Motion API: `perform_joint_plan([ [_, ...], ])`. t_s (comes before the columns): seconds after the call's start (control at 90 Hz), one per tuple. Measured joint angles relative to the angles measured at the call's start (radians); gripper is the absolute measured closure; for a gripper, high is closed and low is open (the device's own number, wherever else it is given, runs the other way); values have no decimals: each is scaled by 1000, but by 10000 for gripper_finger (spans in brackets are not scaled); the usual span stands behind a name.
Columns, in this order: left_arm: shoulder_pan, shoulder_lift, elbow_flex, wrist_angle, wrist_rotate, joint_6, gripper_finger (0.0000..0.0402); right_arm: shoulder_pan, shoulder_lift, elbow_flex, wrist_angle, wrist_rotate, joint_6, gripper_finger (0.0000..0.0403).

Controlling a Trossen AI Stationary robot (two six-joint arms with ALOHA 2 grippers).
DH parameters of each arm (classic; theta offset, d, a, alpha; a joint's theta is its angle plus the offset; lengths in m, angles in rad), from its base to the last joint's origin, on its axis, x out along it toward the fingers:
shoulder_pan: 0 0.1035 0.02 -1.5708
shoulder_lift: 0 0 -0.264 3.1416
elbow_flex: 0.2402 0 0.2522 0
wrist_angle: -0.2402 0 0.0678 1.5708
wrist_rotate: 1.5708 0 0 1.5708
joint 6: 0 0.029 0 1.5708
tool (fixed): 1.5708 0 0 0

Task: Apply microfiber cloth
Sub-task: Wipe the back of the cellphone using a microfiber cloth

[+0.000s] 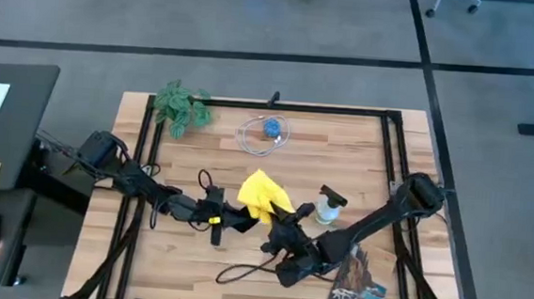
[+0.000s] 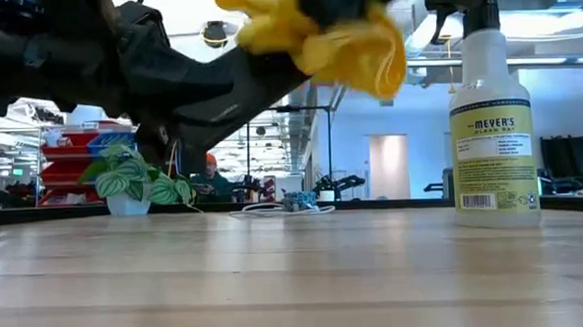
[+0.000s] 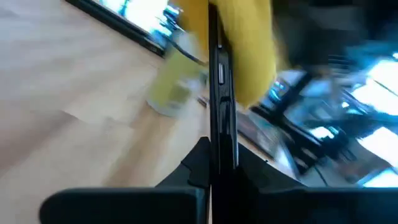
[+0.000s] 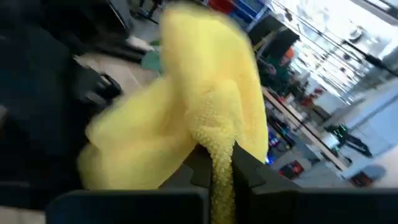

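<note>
Holding microfiber cloth (image 1: 262,195) pinched in right gripper (image 4: 222,163), fingers clamped on a bunched fold, rest of the fabric hanging loose above the counter (image 1: 343,141), clear of the wood in low view. Gripping a black smartphone (image 3: 219,93) edge-on in left gripper (image 3: 214,163), fingers clenched on its lower end, cloth touching or just beside its upper part. Risking, by my read: thin pinch on a soft fold slipping out under wiping drag and dropping the cloth; narrow grasp on the phone's end letting it pivot or slide if pushed too hard; loose cloth flapping round to the wrong face and missing the screen. Also crowding the spray bottle (image 1: 330,204) just beside the right arm, so risking a knock-over on a wide stroke. Keeping strokes short and pressure light looking safest.
</note>
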Motion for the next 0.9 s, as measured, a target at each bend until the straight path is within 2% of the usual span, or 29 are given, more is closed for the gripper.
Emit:
perform_joint_plan([
  [0.222,15,0,0,-1,-44,22,392,46,-16,58,8,2,-97,402],
  [0.378,13,0,-2,58,-33,43,392,27,-2,39,6,-87,-5,402],
  [0.5,14,0,13,66,-32,64,392,-13,41,38,49,-161,-2,402],
  [0.567,14,0,29,66,-17,80,392,-37,67,39,110,-245,-33,402],
  [0.756,14,0,58,23,4,105,392,-97,102,40,312,-373,-202,402],
  [0.9,14,2,61,-2,18,124,392,-120,94,42,228,-413,-192,401],
])
